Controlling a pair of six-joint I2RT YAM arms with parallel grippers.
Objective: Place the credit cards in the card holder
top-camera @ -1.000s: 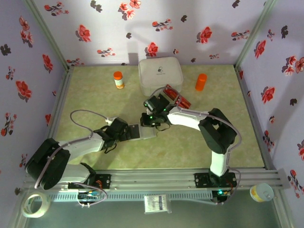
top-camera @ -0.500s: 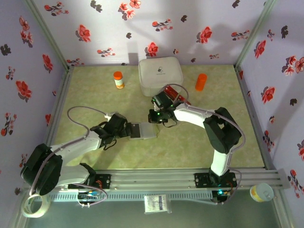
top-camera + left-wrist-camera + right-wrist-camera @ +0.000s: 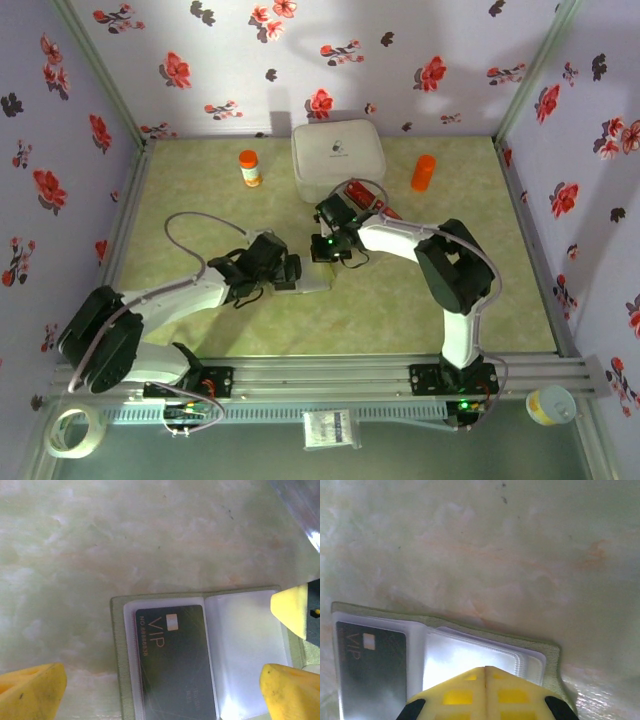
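Note:
The olive-green card holder (image 3: 116,655) lies open and flat on the table, pale pockets facing up. A dark grey VIP credit card (image 3: 175,665) sits in its left pocket, and the right pocket (image 3: 245,645) looks bare. My left gripper (image 3: 160,692) hangs open above the holder, one yellow finger on each side. My right gripper (image 3: 485,677) is shut, and its tips rest over the holder's right pocket (image 3: 470,655). From above, the left gripper (image 3: 290,272) covers part of the holder's left half. Red credit cards (image 3: 362,193) lie beside the white box.
A big white rounded box (image 3: 338,155) stands at the back centre. An orange-capped bottle (image 3: 249,167) is to its left and an orange cylinder (image 3: 424,172) to its right. Floral walls close in three sides. A tape roll (image 3: 75,432) lies off the table, front left.
My left gripper has slid right until it hangs over the holder. My right gripper has closed fully and stayed at the holder's far edge.

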